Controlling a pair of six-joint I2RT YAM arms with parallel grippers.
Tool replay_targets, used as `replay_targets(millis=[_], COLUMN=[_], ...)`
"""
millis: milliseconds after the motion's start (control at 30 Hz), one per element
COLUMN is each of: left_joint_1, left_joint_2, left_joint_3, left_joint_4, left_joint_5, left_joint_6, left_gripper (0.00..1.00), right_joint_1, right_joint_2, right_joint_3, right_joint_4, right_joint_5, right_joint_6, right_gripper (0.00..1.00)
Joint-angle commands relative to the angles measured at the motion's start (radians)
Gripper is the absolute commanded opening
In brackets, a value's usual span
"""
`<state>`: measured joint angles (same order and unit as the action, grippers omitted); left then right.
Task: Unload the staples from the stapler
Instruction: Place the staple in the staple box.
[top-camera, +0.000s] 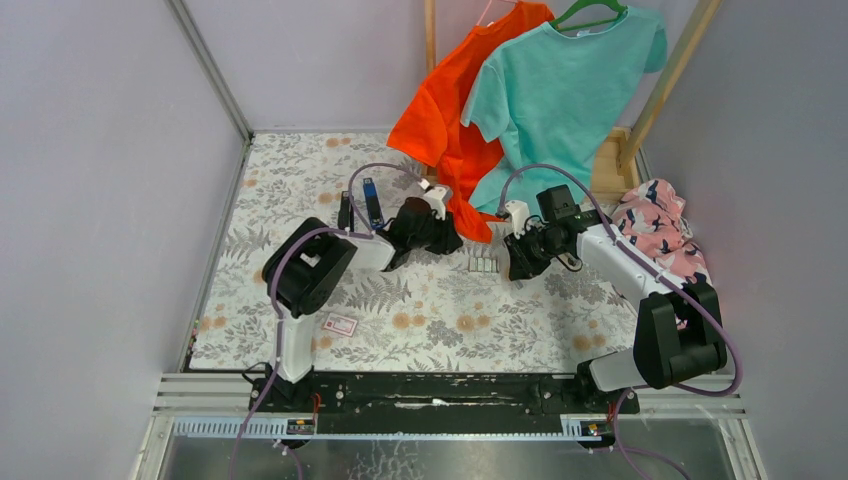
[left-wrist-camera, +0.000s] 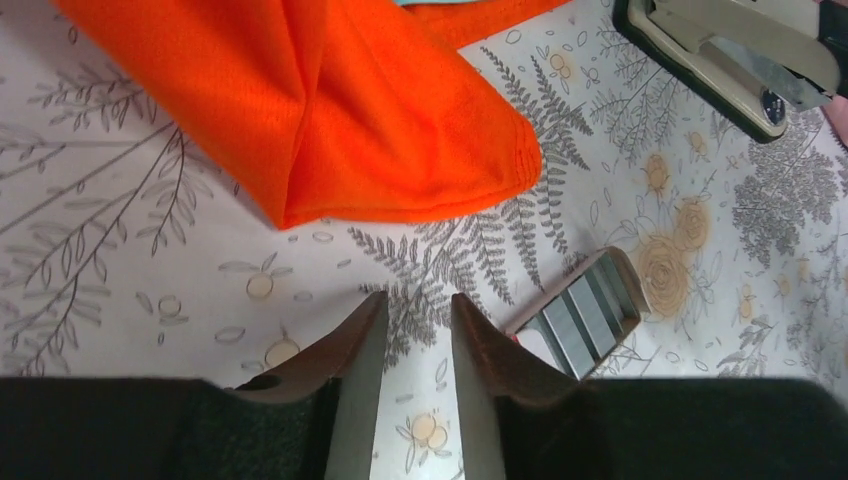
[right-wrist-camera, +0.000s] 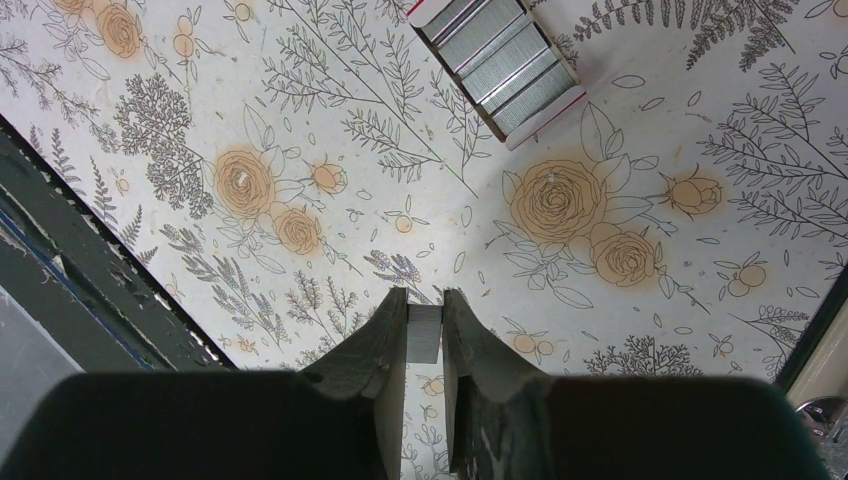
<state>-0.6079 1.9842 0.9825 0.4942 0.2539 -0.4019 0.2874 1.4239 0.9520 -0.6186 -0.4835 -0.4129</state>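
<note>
Stapler (left-wrist-camera: 720, 60): black base with silver-grey metal parts, lying on the floral table (top-camera: 450, 310) at the far right of the left wrist view, past the staples; whether it lies flat or open cannot be told. Staples (right-wrist-camera: 497, 65): several silvery strips side by side in a small red-edged holder, on the table between the two arms, apart from the stapler. Staple strip (right-wrist-camera: 423, 335): one short silvery piece, pinched between the right gripper's (right-wrist-camera: 425, 300) jaws above the table, near the holder. Left gripper (left-wrist-camera: 415, 300): jaws released, a narrow gap between them with nothing in it, just beside the staples. Orange shirt (left-wrist-camera: 330, 110): hem resting on the table ahead of the left gripper. Teal shirt (top-camera: 565, 90): hanging beside the orange one. Red-and-white card (top-camera: 340, 325): flat near the left arm's base.
</note>
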Motion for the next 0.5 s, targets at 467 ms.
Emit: replay_targets(millis=[467], left_joint_1=[-0.05], left_joint_2=[0.159], left_joint_3=[0.202], left_joint_4=[-0.175], left_joint_5=[0.109], left_joint_6=[0.026], left_gripper=[0.17], right_joint_1=[-0.022], right_joint_2=[-0.027], right_joint_3=[0.032], right_joint_4=[0.009], right_joint_5=[-0.042], right_joint_6=[0.006], right_gripper=[0.18])
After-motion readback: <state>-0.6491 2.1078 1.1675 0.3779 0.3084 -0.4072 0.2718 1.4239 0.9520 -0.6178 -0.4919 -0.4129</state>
